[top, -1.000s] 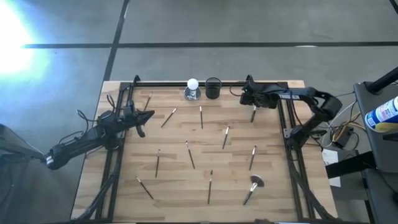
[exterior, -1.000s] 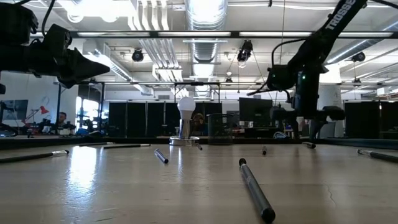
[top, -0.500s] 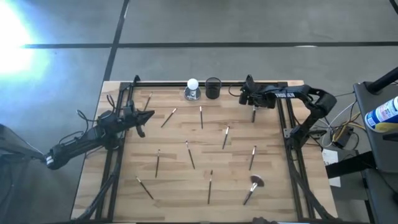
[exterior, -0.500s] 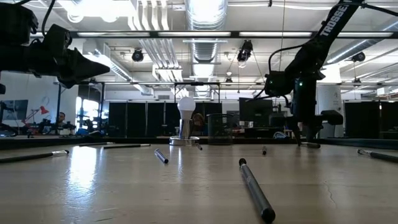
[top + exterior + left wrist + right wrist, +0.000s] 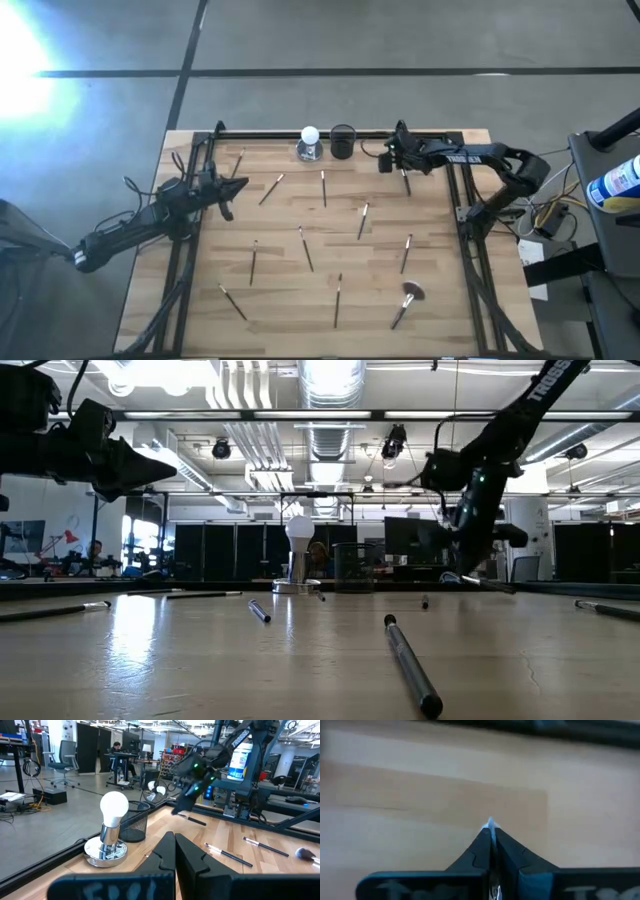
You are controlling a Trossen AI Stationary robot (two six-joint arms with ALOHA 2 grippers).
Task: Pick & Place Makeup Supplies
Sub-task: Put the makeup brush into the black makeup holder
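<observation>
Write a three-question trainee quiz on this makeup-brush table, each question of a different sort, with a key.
1. True or false: the right gripper is shut on a makeup brush at the table's far right.
2. Multiple choice: the black cup stands
A. at the far edge, beside the white light bulb
B. at the near edge, among the brushes
C. between the left gripper's fingers
3. Short answer: which gripper hangs shut and empty over the table's left side?

Key: 1 true. 2 A. 3 the left gripper.
</observation>
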